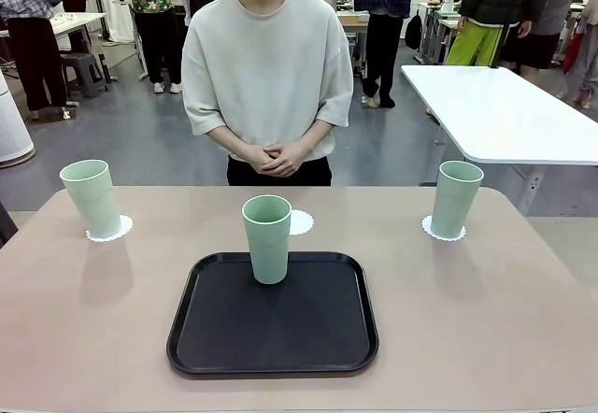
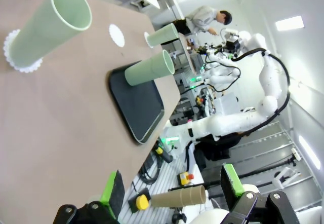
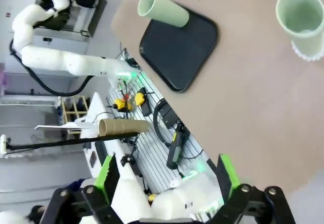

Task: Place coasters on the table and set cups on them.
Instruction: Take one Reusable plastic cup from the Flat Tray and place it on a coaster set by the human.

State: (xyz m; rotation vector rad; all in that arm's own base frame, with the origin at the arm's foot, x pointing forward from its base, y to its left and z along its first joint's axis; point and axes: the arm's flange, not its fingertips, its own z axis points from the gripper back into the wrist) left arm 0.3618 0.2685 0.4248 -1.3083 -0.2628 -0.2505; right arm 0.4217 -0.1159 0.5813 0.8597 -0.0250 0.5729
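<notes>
Three cups (image 1: 92, 196), three coasters (image 1: 300, 221), one black tray (image 1: 273, 357) and one person (image 1: 266, 67) at one table (image 1: 93, 338).

Person (image 1: 267, 67): loose pale-grey short-sleeved tee, dark trousers. Left gripper (image 2: 172, 186) and right gripper (image 3: 166, 176): black bodies, bright green pads (image 2: 109, 189). Right arm (image 2: 268, 82): glossy white links, black cable.

Reading this as robotics lab in open shared hall, not home. My feeds show white robot arm (image 2: 238, 122) on slotted metal base (image 3: 152, 150) beside table (image 2: 50, 133), loose cables (image 2: 149, 169), yellow emergency-stop box (image 2: 186, 177) with red button. Ceiling light panel (image 2: 290, 23), grey floor (image 1: 140, 142). Beyond: white work table (image 1: 505, 114), several people standing (image 1: 383, 30), person at cluttered bench (image 2: 205, 17).
</notes>
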